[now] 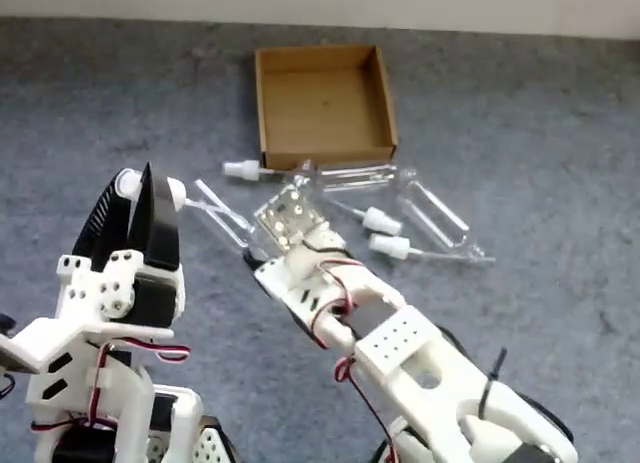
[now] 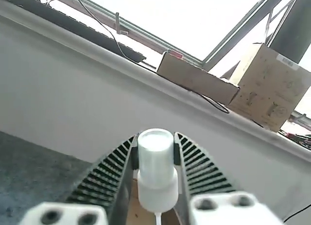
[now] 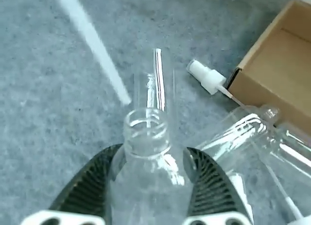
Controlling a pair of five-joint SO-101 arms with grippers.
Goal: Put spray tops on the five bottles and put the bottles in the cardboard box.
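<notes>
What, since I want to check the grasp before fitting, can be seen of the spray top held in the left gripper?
The spray top is white and looks like plastic. It has a rounded cylindrical head above a wider collar, and a thin tube starts at its base. It is clamped between the black ribbed fingers of the left gripper, with its head toward the fingertips. Nothing else visibly touches it.

Quick count from me: one box [image 1: 325, 103]. Spray tops [image 1: 241, 169], I get four: three loose on the table [image 1: 560, 133], one in the left claw [image 1: 135, 178]. Bottles [image 1: 437, 216], four I can make out, one in the right claw [image 3: 154, 154]. The clear glass overlaps, so can't swear to that. Two arms.
</notes>
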